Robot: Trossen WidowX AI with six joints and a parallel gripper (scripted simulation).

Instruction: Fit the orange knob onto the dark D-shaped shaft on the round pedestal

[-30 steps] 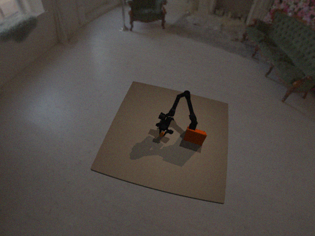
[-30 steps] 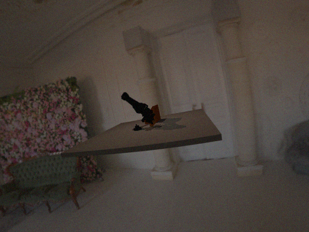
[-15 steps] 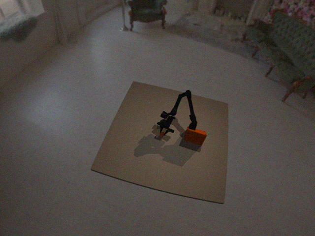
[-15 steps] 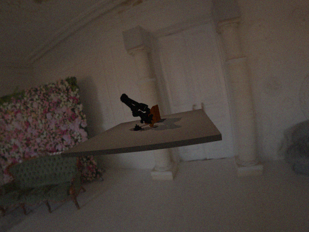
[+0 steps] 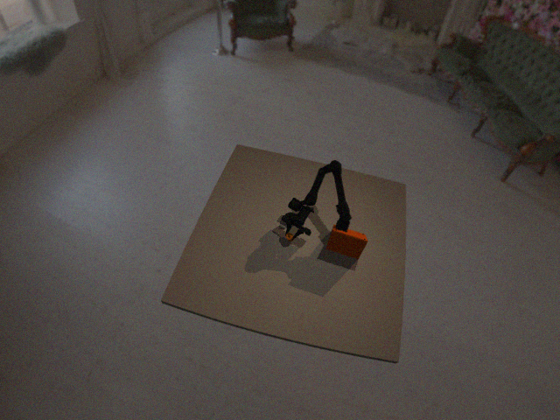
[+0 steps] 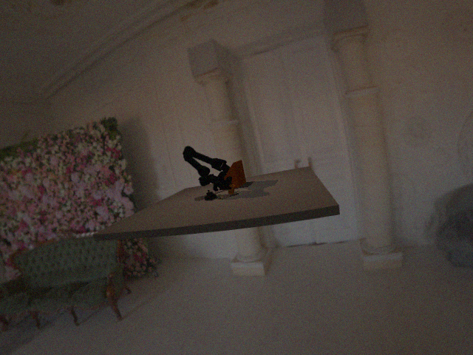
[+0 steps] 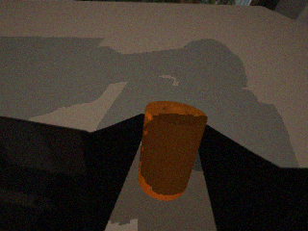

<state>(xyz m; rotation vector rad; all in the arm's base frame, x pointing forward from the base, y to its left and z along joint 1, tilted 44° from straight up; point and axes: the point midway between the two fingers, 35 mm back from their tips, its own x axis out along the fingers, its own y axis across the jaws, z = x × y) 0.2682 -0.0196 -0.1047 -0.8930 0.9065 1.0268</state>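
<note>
The orange knob (image 5: 289,236) (image 6: 231,190) (image 7: 169,154) is a short cylinder. My gripper (image 5: 290,234) (image 6: 230,188) (image 7: 171,124) is shut on it, one black finger on each side in the wrist view. The knob is held low above the board, clear of the pedestal, with its length tilted in the wrist view. The dark round pedestal (image 6: 210,196) with its shaft stands left of the knob in the exterior view. It cannot be made out in the top view, and it is not in the wrist view. The shaft's flat side cannot be seen.
The square tan board (image 5: 217,271) (image 6: 171,217) carries everything. An orange block (image 5: 347,242) (image 6: 237,174) stands at the foot of the black arm (image 5: 336,166) (image 6: 188,151). Shadows of the arm and block fall across the board.
</note>
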